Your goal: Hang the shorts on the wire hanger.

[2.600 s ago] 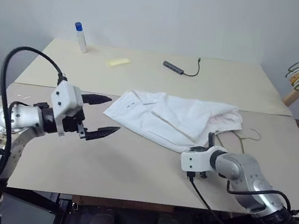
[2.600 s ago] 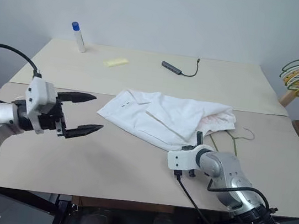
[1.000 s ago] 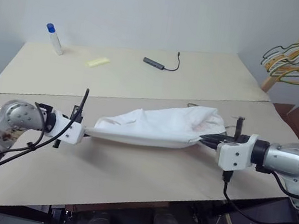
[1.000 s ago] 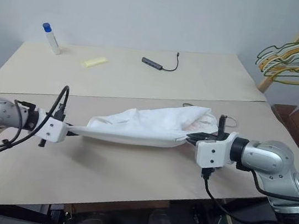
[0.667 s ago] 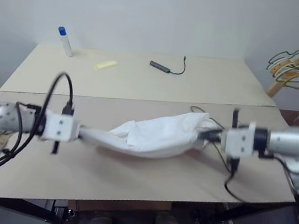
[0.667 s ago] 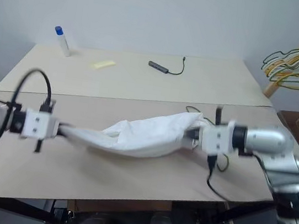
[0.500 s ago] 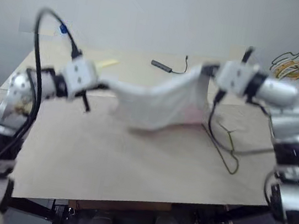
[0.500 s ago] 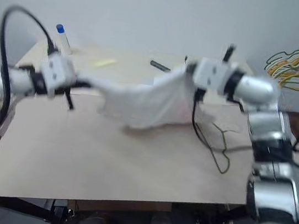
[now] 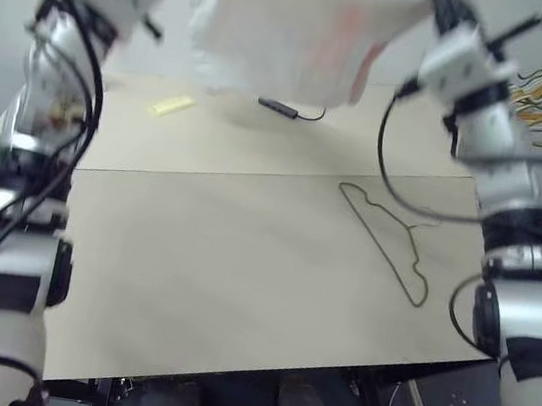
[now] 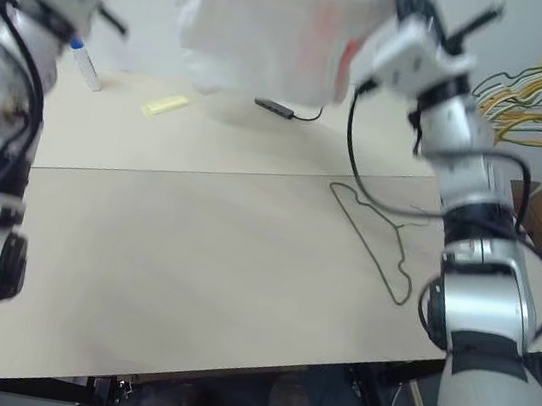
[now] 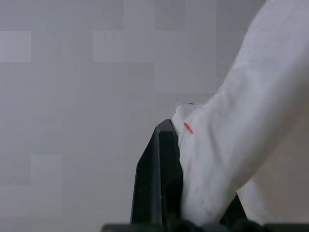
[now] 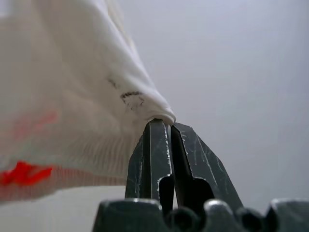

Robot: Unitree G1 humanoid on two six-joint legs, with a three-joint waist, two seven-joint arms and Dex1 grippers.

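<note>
Both pincers clamped tight on the shorts [image 9: 286, 23]: left pincer [image 11: 176, 145] and right pincer [image 12: 164, 128] at opposite ends, cloth stretched high above the desk [image 9: 202, 264]. Wire hanger [image 9: 387, 240] lies flat below, nearer the right arm; long axis slanting away from the robot.

thin white cloth shorts [image 9: 284, 38], matt wire hanger [image 9: 387, 240], smooth matt table [image 9: 219, 287]

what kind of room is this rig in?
Likely a lab or test room, not a home: plain beige table against a bare wall, bunched hangers on a wooden rack, a cable adapter and bottle lying about.
</note>
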